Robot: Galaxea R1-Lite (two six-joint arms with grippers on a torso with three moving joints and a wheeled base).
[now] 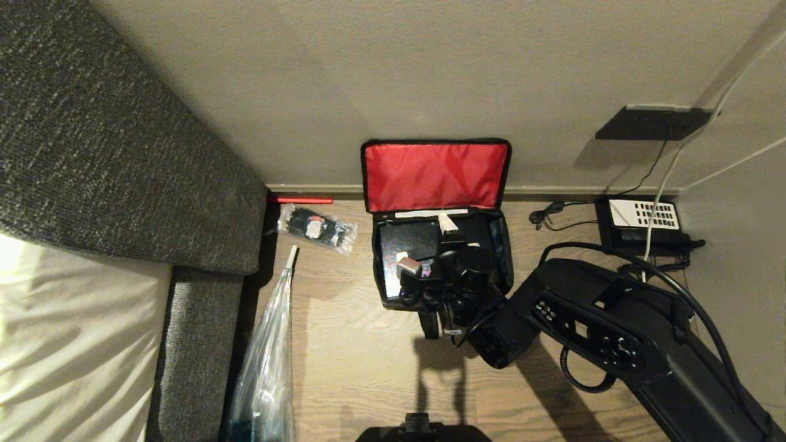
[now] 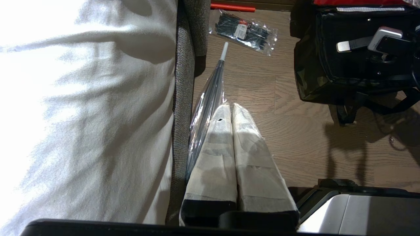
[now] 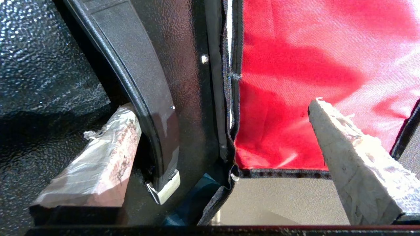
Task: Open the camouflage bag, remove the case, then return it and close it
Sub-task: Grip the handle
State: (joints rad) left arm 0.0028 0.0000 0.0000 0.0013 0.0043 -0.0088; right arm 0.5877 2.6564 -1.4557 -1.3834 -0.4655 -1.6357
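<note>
Our right gripper [image 3: 223, 131] hangs over the case [image 1: 408, 242] inside the open camouflage bag [image 1: 500, 245], jaws spread wide, one finger [image 3: 98, 157] beside the handle [image 3: 144, 98]. We should straddle the handle squarely before closing. The far finger sits over the red lid [image 1: 436, 175]. Our arm hides the bag's near edge. The left gripper [image 2: 231, 111] is parked, jaws pressed together.

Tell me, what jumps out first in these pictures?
The bright red lid lining of the open camouflage bag, propped against the wall on the wooden floor. Inside lies the black case, with the right gripper reaching down over it, fingers spread around its handle. The left gripper hangs shut beside the bed.
</note>
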